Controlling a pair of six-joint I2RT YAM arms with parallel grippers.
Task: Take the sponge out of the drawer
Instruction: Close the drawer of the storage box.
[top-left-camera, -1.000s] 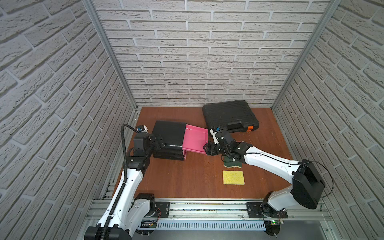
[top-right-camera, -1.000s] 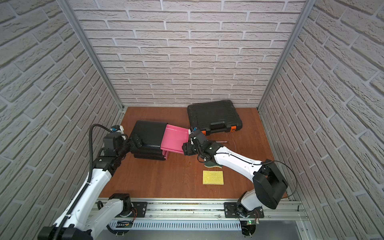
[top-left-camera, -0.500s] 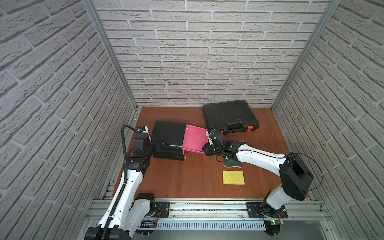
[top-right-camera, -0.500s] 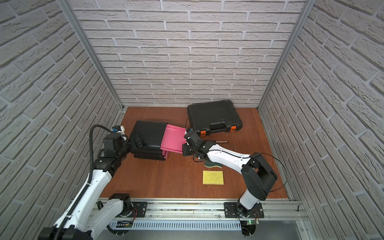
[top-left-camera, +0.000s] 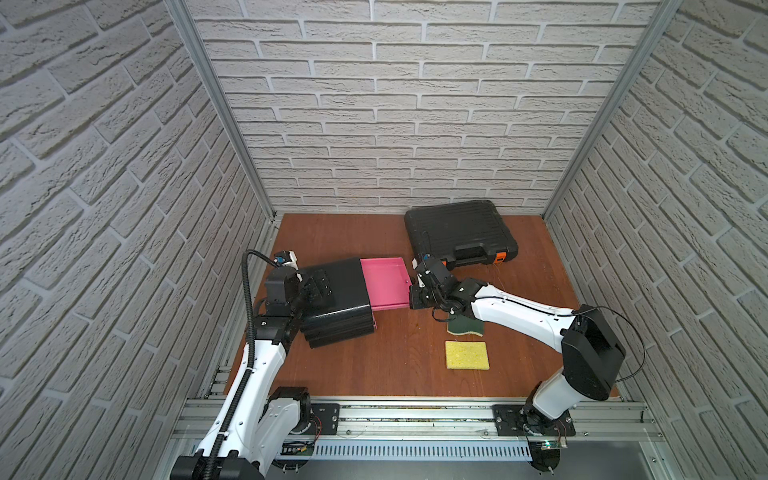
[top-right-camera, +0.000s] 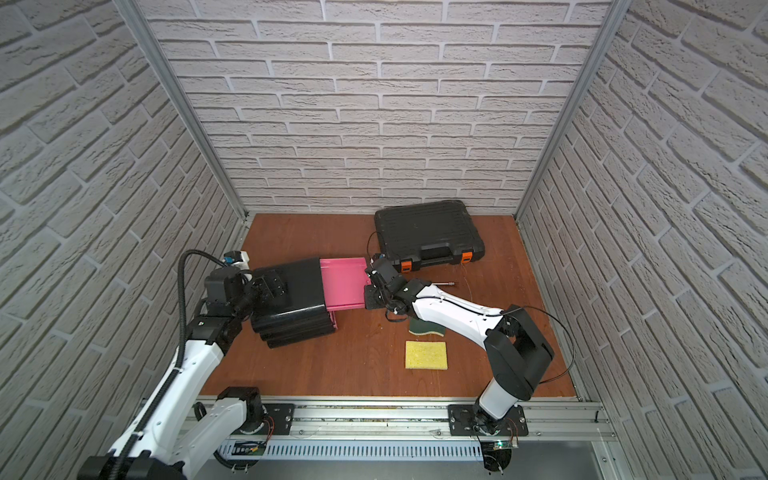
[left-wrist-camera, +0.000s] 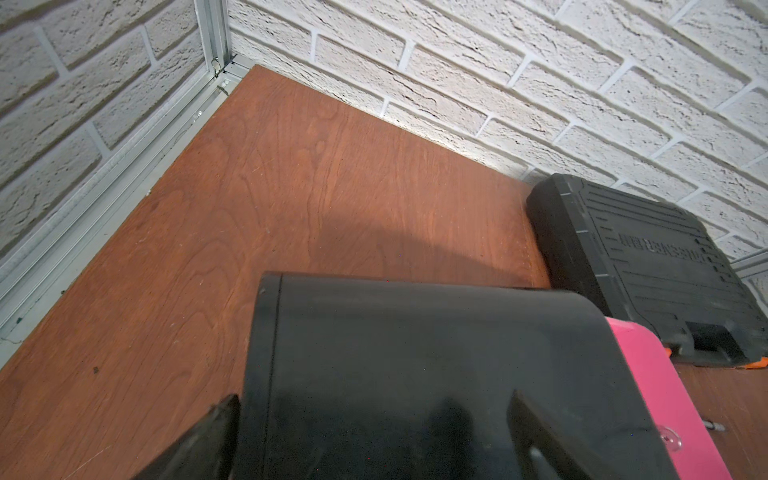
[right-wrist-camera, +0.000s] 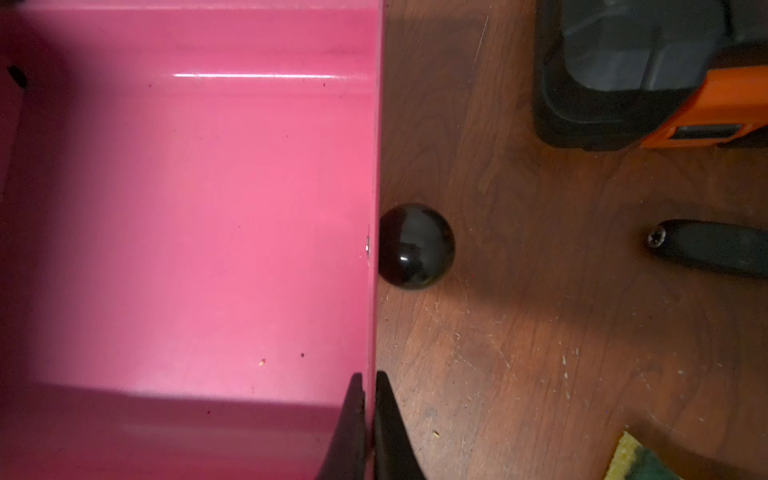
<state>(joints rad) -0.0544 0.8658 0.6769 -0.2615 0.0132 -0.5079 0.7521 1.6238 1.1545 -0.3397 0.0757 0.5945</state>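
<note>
The pink drawer (top-left-camera: 382, 282) (top-right-camera: 343, 282) stands pulled out of the black cabinet (top-left-camera: 336, 299), and the right wrist view shows its floor (right-wrist-camera: 187, 208) bare. My right gripper (top-left-camera: 411, 297) (top-right-camera: 368, 297) (right-wrist-camera: 368, 376) is shut on the drawer's front wall, beside the black knob (right-wrist-camera: 415, 246). A yellow sponge (top-left-camera: 466, 354) (top-right-camera: 427, 354) lies flat on the table. A green-topped sponge (top-left-camera: 463, 328) (right-wrist-camera: 640, 461) lies partly under my right arm. My left gripper (top-left-camera: 318, 286) (left-wrist-camera: 374, 395) is open at the cabinet's (left-wrist-camera: 415, 353) rear end.
A black tool case (top-left-camera: 457, 232) (left-wrist-camera: 648, 257) with orange latches sits at the back right, close to the drawer's front. A small dark tool (right-wrist-camera: 706, 245) (top-right-camera: 446, 284) lies on the wood to the right of the knob. Brick walls enclose three sides.
My right gripper shut on the drawer's front wall. The left arm has not moved.
</note>
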